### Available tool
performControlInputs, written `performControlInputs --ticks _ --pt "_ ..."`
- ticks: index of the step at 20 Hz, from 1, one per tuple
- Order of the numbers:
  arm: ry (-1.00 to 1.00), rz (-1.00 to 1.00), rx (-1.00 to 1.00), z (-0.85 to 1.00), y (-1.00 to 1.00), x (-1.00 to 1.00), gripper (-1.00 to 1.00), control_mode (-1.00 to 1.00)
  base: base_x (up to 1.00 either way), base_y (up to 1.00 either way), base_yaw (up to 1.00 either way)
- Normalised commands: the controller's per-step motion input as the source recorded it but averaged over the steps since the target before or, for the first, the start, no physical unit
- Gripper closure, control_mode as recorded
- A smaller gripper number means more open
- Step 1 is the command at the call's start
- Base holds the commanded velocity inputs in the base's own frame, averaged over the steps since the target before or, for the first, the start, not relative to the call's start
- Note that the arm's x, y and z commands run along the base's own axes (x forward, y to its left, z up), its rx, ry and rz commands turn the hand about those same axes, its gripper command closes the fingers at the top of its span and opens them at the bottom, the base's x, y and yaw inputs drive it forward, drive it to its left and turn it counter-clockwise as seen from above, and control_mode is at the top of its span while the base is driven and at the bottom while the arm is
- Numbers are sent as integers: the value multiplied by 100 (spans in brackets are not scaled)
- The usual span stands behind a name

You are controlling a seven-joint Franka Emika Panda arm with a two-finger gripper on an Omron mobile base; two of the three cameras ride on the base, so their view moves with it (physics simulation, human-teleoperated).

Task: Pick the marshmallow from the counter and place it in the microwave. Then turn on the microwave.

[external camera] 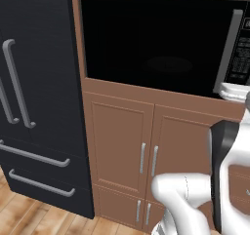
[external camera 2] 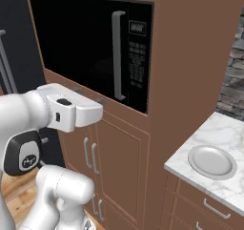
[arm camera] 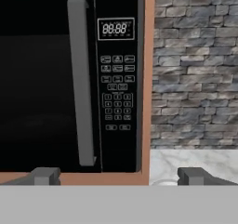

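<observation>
Hand view faces the microwave point(arm camera: 69, 79) head-on: black front, door closed, grey vertical door handle point(arm camera: 81, 83) standing just left of the keypad point(arm camera: 117, 95), digital display point(arm camera: 116, 29) above the keys. Brown wood cabinetry point(arm camera: 148, 79) frames the box on its right side and along its lower edge. Grey stone-brick wall point(arm camera: 195, 65) runs off to the right, with a strip of marble tabletop point(arm camera: 195, 158) below it. Two dark fingertips point(arm camera: 44, 175) rise at the bottom of this view, set wide apart with nothing between them, so the jaws stand apart and empty.

Right base view: gripper point(external camera 2: 97, 110) held out level, below the microwave's lower edge and in front of the cabinet doors point(external camera 2: 114, 157), short of the handle. White round plate point(external camera 2: 212, 161) sits on the marble tabletop at lower right, well apart from the gripper; bare as far as can be seen. Drawer fronts lie under the slab.

Left base view: black fridge point(external camera: 39, 97) with long grey handles stands just left of the cabinetry. Wooden floor point(external camera: 29, 217) below. Microwave cavity reads dark behind the door.

Marshmallow: cannot tell where it lies; no small white block can be made out on the plate, on the tabletop or behind the dark door.
</observation>
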Motion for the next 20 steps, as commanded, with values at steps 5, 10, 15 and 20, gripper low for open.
performControlInputs --ticks 5,10,15,20 --pt "-13 0 -4 -43 -4 26 -100 -100 0 0 0" --pt "-13 0 -2 -40 -7 24 -100 -100 0 0 0" --pt "-10 0 -3 -39 -7 18 -100 -100 0 0 0" --pt "-6 0 0 -25 -29 10 -100 -100 0 0 0"
